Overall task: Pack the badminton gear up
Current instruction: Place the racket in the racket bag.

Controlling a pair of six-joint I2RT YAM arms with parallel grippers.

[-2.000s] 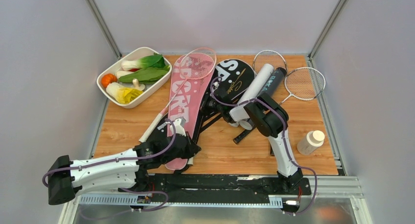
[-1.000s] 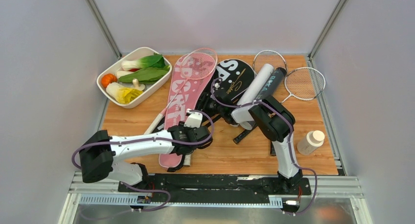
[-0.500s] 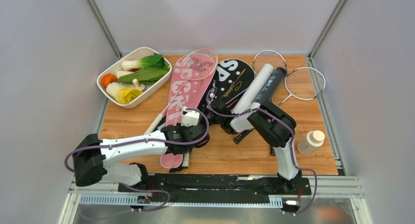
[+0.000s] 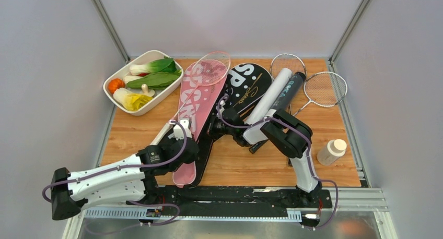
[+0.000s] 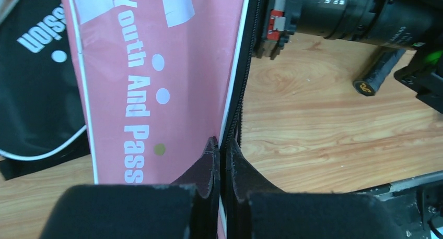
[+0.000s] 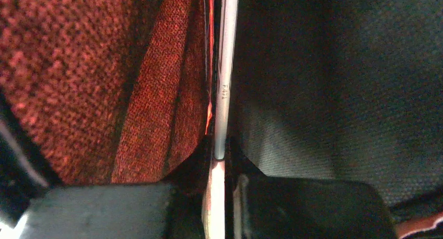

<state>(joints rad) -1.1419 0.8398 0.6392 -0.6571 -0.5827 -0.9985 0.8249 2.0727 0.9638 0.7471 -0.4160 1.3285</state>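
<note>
The pink "SPORT" cover (image 4: 196, 100) lies lengthwise mid-table, with the pink racket's head (image 4: 211, 67) over its far end and the white handle (image 4: 163, 133) at its left. My left gripper (image 4: 185, 145) is shut on the cover's black zipper edge (image 5: 237, 108) near its narrow end. My right gripper (image 4: 219, 123) reaches inside the pink cover through its open side. It is shut on a thin silver racket shaft (image 6: 224, 82), with red fabric to its left and black fabric to its right. A white tube (image 4: 271, 95) and a black tube (image 4: 288, 88) lie to the right of the black cover.
Two silver rackets (image 4: 325, 88) lie at the back right, their black handles (image 4: 257, 146) pointing toward me. A white dish of vegetables (image 4: 143, 82) stands at the back left. A small white bottle (image 4: 331, 151) stands at the right edge.
My left gripper has moved a little left, and the pink cover's lower end stayed about where it was. My right gripper has shifted slightly left.
</note>
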